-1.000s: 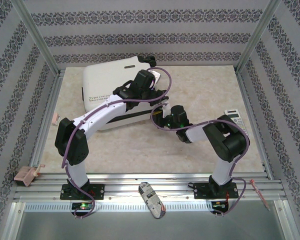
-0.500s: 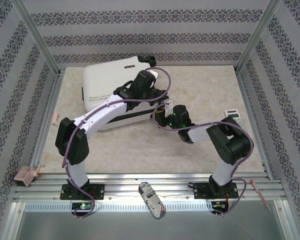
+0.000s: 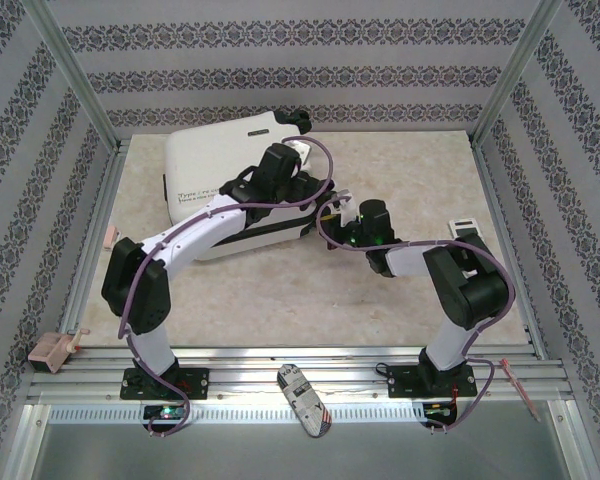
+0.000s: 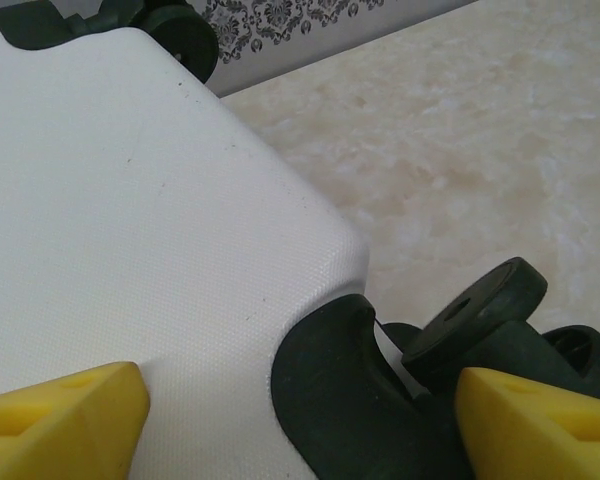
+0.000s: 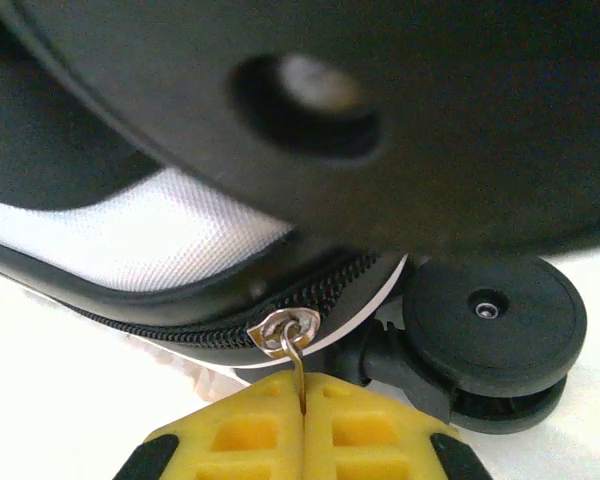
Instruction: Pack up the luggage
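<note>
Pinching the thin metal zipper pull (image 5: 289,331) of a small white hard-shell suitcase (image 3: 220,175) at its wheeled corner.
The suitcase lies flat on the far left part of the beige marbled tabletop (image 3: 420,170), with its black zipper band (image 5: 160,318) along the near side. Over its right near corner sits the left end effector (image 4: 300,425), yellow fingers (image 4: 65,420) standing well apart above the white shell. Just to the right, beside a black wheel (image 5: 495,315), the right end effector (image 5: 302,425) has its yellow pads pressed together on the pull.
</note>
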